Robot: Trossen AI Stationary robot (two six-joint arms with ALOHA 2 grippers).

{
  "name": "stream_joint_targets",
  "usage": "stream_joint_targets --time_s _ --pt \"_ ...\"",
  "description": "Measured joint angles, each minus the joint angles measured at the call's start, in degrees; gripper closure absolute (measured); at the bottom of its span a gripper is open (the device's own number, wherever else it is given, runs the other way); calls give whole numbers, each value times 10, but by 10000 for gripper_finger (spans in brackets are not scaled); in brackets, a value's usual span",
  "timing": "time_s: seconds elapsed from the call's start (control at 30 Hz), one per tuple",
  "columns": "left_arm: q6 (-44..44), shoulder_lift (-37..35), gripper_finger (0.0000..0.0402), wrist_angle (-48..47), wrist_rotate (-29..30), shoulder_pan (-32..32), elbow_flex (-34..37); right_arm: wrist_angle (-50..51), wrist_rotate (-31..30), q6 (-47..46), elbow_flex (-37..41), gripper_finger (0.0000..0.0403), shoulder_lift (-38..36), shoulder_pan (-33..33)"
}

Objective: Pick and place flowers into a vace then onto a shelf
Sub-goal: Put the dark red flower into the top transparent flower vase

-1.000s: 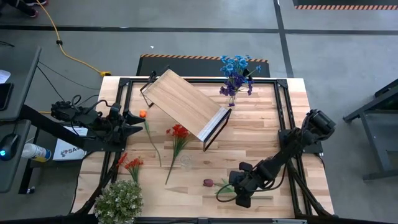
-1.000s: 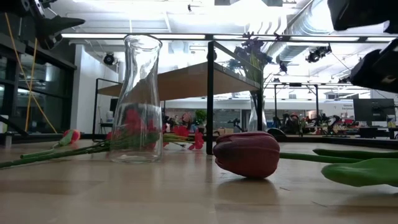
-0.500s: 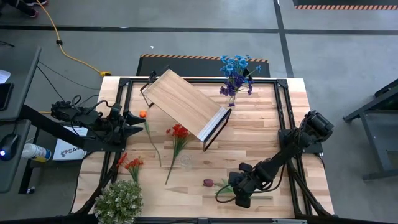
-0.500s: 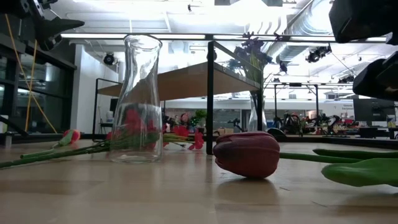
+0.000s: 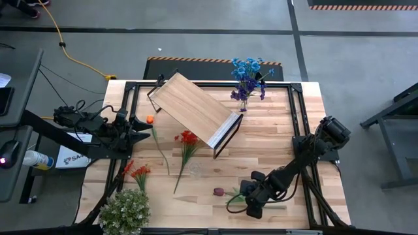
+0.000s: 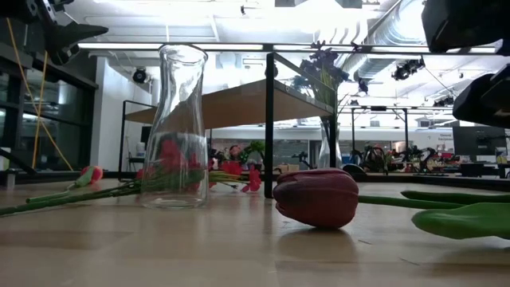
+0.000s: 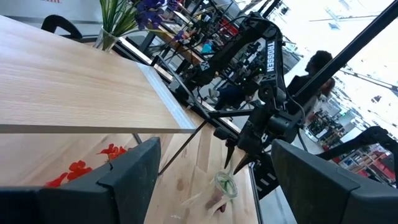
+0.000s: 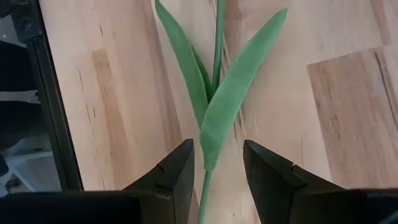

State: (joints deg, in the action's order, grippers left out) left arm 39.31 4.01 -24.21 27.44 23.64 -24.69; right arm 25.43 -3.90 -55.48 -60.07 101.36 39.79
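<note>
The right gripper [image 5: 251, 207] hangs low over the table's [image 5: 274, 150] near edge, its arm folded down from the right side. In the right wrist view its fingers [image 8: 171, 177] stand apart, straddling the green stalk and leaves [image 8: 214, 106] of the maroon tulip [image 5: 219, 192] without closing on them. The tulip lies flat, its bloom [image 6: 317, 198] just left of the gripper.

Also near the front, at the left corner, sits a pale leafy clump [image 5: 124, 210], with orange flowers [image 5: 138, 172] just behind it. The clear glass vase [image 5: 195, 170] stands upright mid-table, empty, between the tulip and a red flower [image 5: 188, 138] lying on the wood. An orange bud [image 5: 150, 119] on a long stalk lies farther left.

The left gripper [image 5: 145, 128] waits at the left side, arm stretched level above the table, fingers [image 7: 134, 171] spread wide and empty.

Behind them the shelf [image 5: 192, 108] stands skewed on the tabletop. At the far edge, blue and purple flowers [image 5: 249, 77] stand in a second vase [image 5: 244, 103].
</note>
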Motion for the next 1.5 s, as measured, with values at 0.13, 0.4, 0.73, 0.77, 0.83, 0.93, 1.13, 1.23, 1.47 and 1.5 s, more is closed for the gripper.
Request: stream_joint_targets --time_s 0.13,0.4,0.73,0.77,0.83,0.93,1.13,1.23,1.47,1.5 --pt "0 0 64 0 0 0 0 0 4 -6 0 274 0 1" --pt "0 0 64 0 0 0 0 0 6 -15 0 274 0 12" --pt "0 0 64 0 0 0 0 -3 10 -23 0 274 36 15" --pt "0 0 64 0 0 0 0 -6 10 -28 0 274 42 15" --pt "0 0 64 0 0 0 0 -9 8 -38 -3 274 50 15" --pt "0 0 64 0 0 0 0 -7 -7 -51 -2 274 52 15" --pt "0 0 64 0 0 0 0 -2 -33 -62 -1 278 50 15" --pt "0 0 64 0 0 0 0 2 -36 -62 -1 297 51 15" --pt "0 0 64 0 0 0 0 11 -36 -76 -1 386 51 15" --pt "0 0 64 0 0 0 0 11 -35 -77 -1 392 51 15"
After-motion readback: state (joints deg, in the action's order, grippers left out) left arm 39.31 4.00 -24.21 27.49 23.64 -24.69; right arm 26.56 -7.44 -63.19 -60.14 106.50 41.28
